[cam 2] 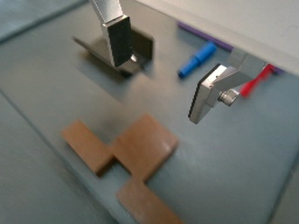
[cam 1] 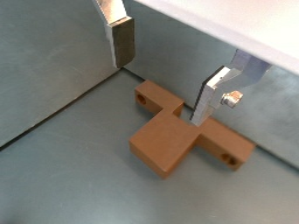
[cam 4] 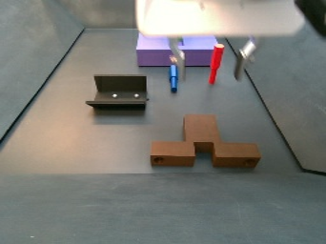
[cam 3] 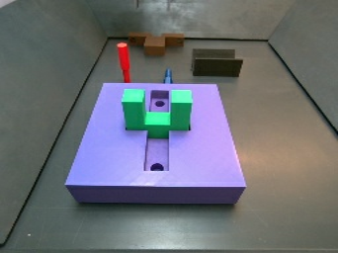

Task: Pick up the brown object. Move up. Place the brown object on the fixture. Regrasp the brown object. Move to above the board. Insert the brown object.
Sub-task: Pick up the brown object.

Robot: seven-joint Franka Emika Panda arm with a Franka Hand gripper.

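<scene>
Brown object flat on floor; gripper above, jaws released, empty; fixture empty.

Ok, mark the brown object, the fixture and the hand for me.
brown object (cam 4: 200,133): side view, top of its blocky head.
fixture (cam 4: 118,92): side view, its upright back wall.
hand (cam 1: 163,66): wrist view, open gap midway between fingertips, above the brown object.
</scene>
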